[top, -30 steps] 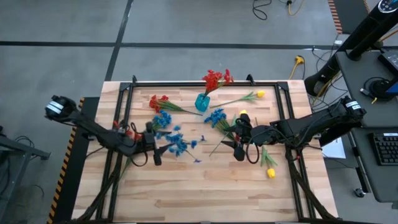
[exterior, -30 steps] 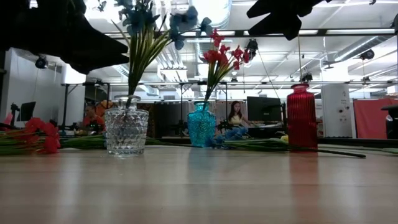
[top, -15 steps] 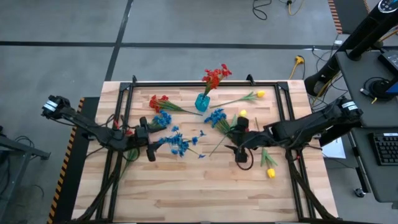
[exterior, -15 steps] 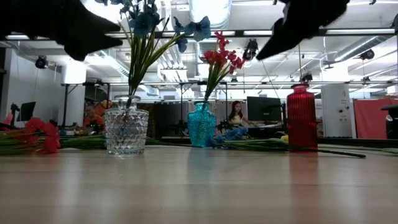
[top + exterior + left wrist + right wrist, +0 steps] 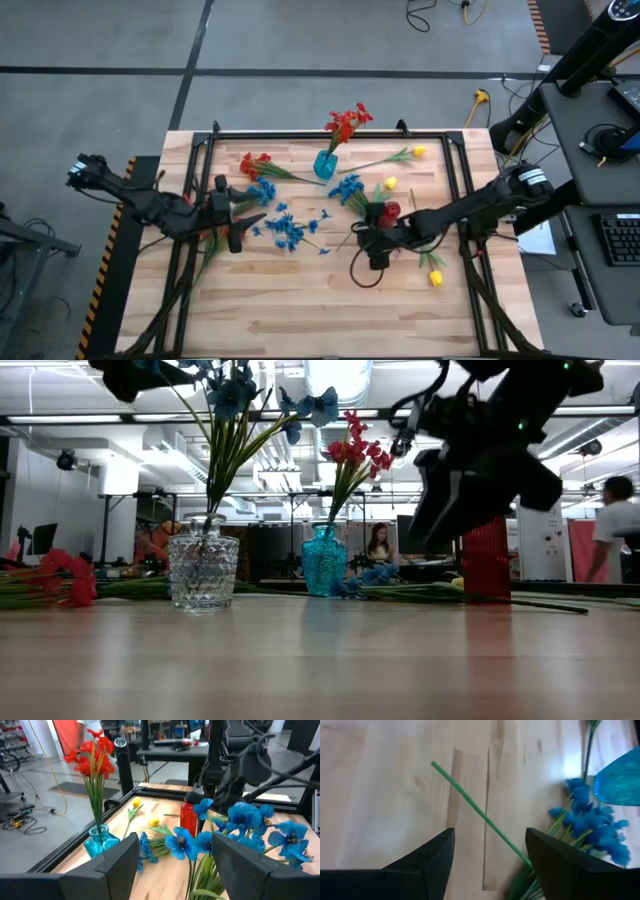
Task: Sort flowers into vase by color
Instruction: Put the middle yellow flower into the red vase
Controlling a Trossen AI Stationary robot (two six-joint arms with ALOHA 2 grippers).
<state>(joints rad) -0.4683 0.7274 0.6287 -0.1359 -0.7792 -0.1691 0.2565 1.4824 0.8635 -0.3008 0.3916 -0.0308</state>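
High view: right pincer [image 5: 366, 243], fingers apart, empty, above a yellow flower's stalk [image 5: 349, 234]; left pincer [image 5: 243, 219] wide, empty.

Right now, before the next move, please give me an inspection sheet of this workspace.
Surface: wooden table, black frame.
Job's things: blue flowers in clear vase; red flowers in teal vase; red vase; loose blue flowers, red flowers and yellow flowers lying flat.
Clutter: nothing seen.
Grippers: left gripper open beside clear vase; right gripper open over a green stem.
Cables: on the floor.
Surroundings: people behind the table.
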